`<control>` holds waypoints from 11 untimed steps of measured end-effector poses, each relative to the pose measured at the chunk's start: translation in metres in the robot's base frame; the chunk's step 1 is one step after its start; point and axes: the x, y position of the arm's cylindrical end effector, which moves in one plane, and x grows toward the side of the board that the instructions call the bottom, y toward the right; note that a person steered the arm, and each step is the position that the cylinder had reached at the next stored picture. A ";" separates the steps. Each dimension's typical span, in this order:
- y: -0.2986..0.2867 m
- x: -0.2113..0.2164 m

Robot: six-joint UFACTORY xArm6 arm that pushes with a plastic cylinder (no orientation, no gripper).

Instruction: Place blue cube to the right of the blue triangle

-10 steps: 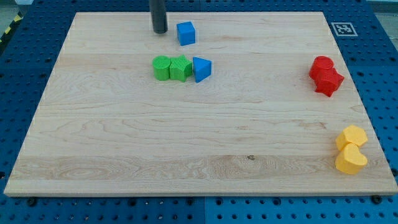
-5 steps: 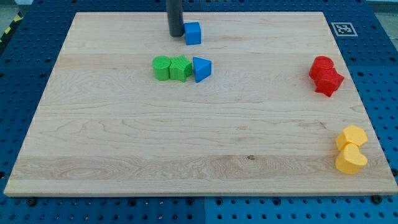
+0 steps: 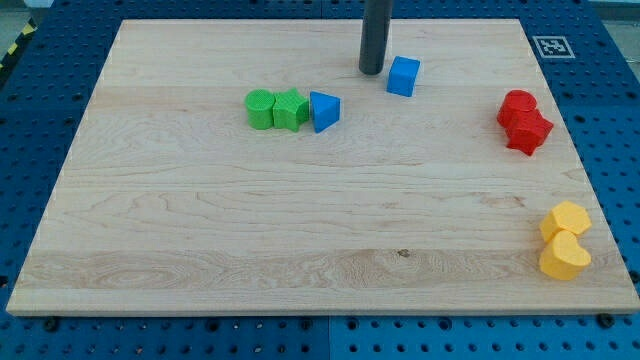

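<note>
- Upper centre of the frame: my tip [image 3: 371, 70] sat on the wooden board [image 3: 300, 230], just left of the blue cube [image 3: 403, 76], small gap visible, not clearly touching.
- No pincer on this rig, just the dark rod [image 3: 375, 30], so nothing to report as spread or pressed together.
- Blue cube was up and to the right of the blue triangle [image 3: 323, 110], well apart from it and nearer the top edge.
- Blue triangle sat at the right end of a short row, touching a green block [image 3: 290, 109]; a second green block [image 3: 260, 108], rounder, touched that one on its left.
- Right side of the frame, upper part: two red blocks [image 3: 523, 120] bunched together, shapes hard to make out.
- Lower right: two yellow blocks [image 3: 565, 240] stacked close near the board's edge, the lower one looked heart-like.
- Just outside the top right corner of the board lay a small printed marker tag [image 3: 551, 46].
- Blue perforated table [image 3: 30, 120] surrounded the board.
</note>
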 end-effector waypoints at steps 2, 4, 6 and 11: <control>0.070 0.009; 0.030 0.068; 0.009 0.055; 0.001 0.057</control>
